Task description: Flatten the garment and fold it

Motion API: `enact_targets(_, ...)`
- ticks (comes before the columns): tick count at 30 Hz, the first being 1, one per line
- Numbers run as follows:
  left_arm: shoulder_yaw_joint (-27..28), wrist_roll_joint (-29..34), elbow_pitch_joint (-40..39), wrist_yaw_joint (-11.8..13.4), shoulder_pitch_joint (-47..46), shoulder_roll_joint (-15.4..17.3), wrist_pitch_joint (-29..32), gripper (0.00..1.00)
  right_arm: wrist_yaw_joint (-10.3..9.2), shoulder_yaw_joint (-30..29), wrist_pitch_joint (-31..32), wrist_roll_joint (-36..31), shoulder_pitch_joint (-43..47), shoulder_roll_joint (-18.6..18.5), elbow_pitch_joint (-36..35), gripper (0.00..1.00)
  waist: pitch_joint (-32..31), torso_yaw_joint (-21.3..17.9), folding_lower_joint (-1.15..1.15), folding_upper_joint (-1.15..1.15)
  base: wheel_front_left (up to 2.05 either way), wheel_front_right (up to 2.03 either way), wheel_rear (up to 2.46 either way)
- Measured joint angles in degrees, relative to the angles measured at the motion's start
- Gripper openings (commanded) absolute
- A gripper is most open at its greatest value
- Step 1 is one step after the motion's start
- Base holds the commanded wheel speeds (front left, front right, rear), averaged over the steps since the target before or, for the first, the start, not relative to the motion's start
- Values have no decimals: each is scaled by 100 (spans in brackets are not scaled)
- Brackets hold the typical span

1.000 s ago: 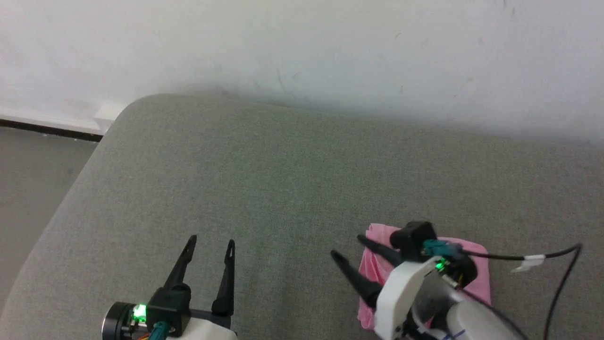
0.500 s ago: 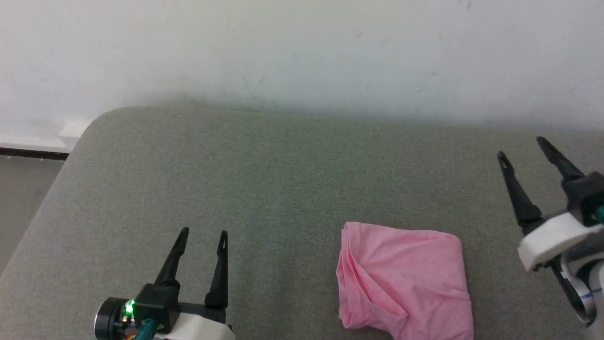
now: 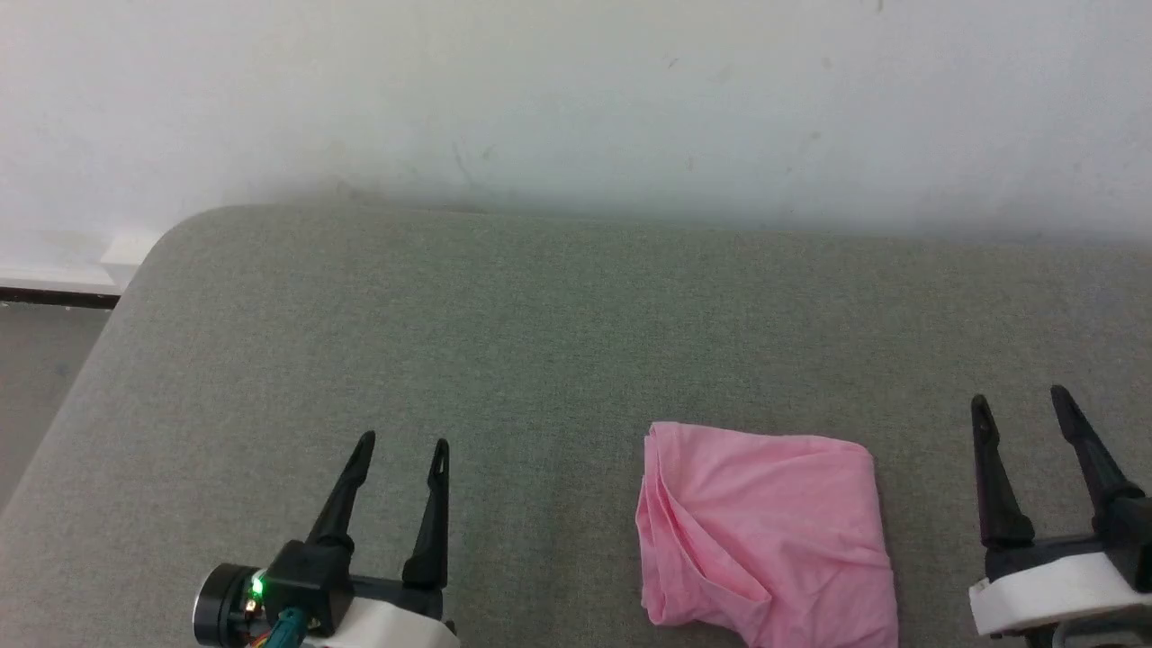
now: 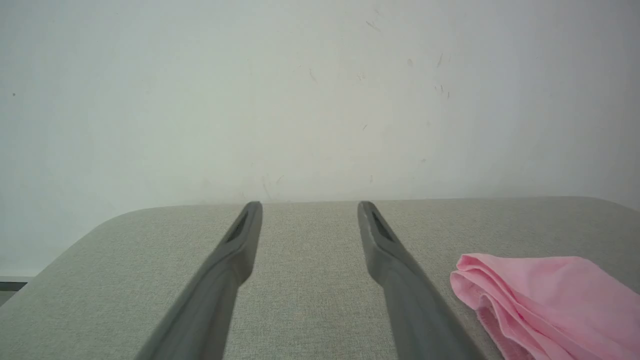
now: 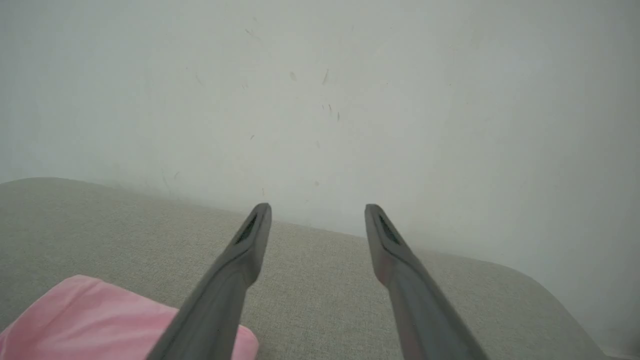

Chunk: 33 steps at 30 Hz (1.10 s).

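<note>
Our left gripper (image 3: 404,440) and right gripper (image 3: 1020,396), both spread open and empty, flank the folded pink cloth garment (image 3: 765,531) on grey upholstery (image 3: 540,342).

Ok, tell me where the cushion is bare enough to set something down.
Widest bare patch: the grey cushion between the wall and the garment. Also bare: between the left gripper and the garment. Tightest: between the garment and the right gripper.
</note>
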Motion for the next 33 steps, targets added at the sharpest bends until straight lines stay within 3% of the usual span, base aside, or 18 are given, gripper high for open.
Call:
enact_targets(13, 26, 53, -24, -78, 0, -40, 0, 100, 0, 89, 127, -27, 223, 112, -37, 100, -12, 42, 0, 0, 0, 0, 0)
enact_targets(16, 21, 54, -15, -103, -1, -48, 0, 100, 2, 265, 650, 129, 258, -29, 19, 100, 22, 71, 0, 0, 0, 0, 0)
enact_targets(23, 4, 98, 38, -152, -28, -94, 0, 100, 0, 797, 2403, 1209, 286, -575, -1, 100, 201, 165, 0, 0, 0, 0, 0)
enact_targets(28, -31, 98, 88, -157, -107, -120, 0, 100, -1, 899, 3662, 1828, 217, -621, 68, 100, 360, 264, 0, 0, 0, 0, 0)
enact_targets(33, -85, 100, 152, -159, -208, -135, 0, 100, -1, 821, 4440, 1914, 62, -476, 505, 100, 499, 411, 1, 0, 0, 0, 0)
